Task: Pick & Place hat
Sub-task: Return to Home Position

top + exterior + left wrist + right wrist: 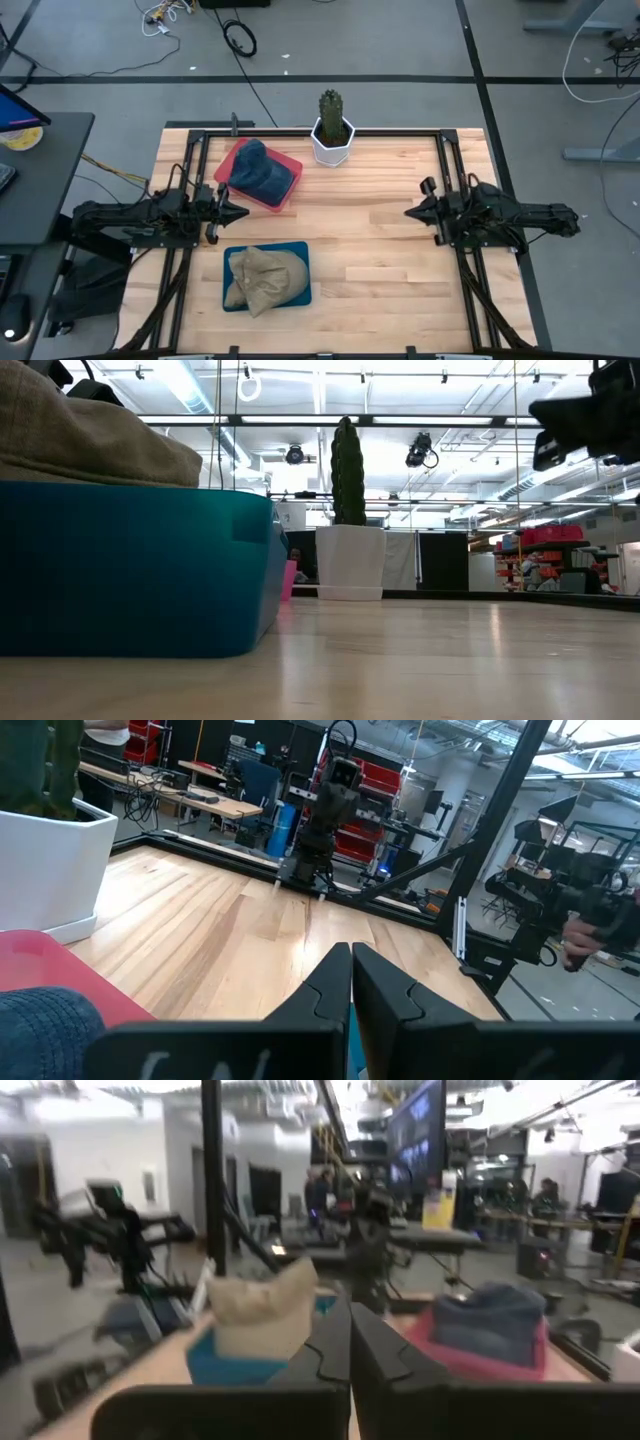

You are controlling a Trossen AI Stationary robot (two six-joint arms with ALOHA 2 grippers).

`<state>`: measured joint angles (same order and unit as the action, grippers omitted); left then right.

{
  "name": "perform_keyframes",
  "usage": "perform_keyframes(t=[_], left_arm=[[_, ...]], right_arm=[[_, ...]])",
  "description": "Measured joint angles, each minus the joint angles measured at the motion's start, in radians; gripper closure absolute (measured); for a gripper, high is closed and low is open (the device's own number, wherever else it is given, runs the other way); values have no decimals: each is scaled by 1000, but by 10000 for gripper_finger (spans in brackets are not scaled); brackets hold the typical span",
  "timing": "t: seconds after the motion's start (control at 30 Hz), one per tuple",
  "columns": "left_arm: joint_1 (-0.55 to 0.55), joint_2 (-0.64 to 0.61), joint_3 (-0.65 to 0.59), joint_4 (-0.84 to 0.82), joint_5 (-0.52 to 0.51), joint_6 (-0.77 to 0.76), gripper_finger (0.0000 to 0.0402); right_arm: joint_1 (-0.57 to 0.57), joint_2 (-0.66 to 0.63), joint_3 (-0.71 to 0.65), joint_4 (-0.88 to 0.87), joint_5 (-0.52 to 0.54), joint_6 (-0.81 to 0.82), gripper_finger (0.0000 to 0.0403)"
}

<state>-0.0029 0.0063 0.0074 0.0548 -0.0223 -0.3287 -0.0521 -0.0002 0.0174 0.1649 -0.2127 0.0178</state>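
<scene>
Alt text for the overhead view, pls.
A wooden table holds a blue cap in a pink bin and a brown cap in a blue bin, with a potted cactus behind. Both arms sit at the sides, left hand and right hand shut.

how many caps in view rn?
2: blue cap in the pink bin, brown cap in the blue bin. More could be hidden under the brown fabric.

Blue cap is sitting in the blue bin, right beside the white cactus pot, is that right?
Not quite. The blue cap is sitting in the pink bin, right beside the white cactus pot. The high view shows it.
</scene>
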Motion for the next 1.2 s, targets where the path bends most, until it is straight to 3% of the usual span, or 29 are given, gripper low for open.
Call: perform_keyframes(t=[0.23,0.43,1.2], left_arm=[[0,0,0,0,0,0,385],[0,0,0,0,0,0,385],[0,0,0,0,0,0,385]], right_arm=[[0,0,0,-92,18,-96,403],[0,0,0,-135,103,-156,403],[0,78,0,-144,145,-130,399]])
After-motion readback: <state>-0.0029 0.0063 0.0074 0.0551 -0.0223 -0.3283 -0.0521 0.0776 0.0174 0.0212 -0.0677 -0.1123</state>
